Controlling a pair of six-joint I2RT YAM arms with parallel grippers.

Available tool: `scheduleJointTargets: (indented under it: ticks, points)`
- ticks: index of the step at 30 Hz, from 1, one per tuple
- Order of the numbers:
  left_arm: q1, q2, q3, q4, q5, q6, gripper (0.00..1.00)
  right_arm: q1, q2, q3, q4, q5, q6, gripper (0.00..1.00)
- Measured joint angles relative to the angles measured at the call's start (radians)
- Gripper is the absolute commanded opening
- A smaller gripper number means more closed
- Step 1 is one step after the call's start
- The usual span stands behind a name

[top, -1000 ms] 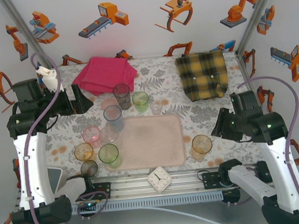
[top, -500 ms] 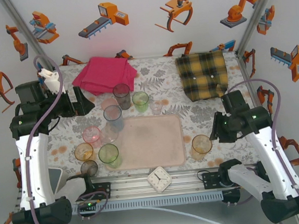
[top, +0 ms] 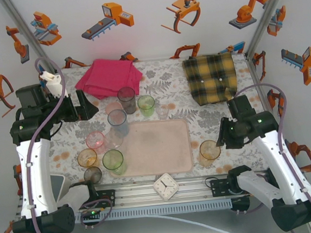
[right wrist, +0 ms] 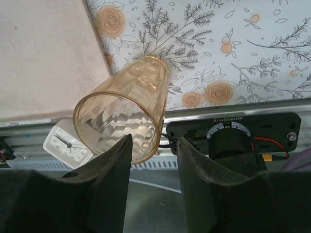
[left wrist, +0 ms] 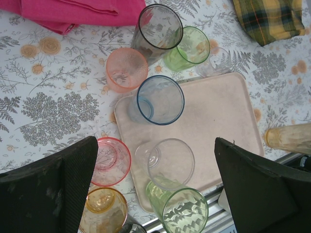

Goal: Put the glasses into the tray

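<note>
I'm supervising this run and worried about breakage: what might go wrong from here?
The amber glass looks off-centre, toward one finger of the right end effector, so closing could tip it over. The glasses left of the tray stand tightly bunched; the open left end effector may knock neighbours when reaching in.

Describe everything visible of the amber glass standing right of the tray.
The amber glass is a transparent, honey-tinted tumbler with faceted walls widening to an open rim. It stands upright and empty on the flowered tablecloth, just right of the pink tray, apart from it. The right gripper hangs open over its near rim; contact is unclear.
</note>
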Motion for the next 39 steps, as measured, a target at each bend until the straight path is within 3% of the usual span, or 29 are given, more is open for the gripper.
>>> scheduleJointTargets:
  ticks: [39]
  points:
    - [0.0,-0.005,0.0,0.007,0.004,0.0,0.97,0.0,0.026,-0.147,0.113,-0.009,0.066,0.22]
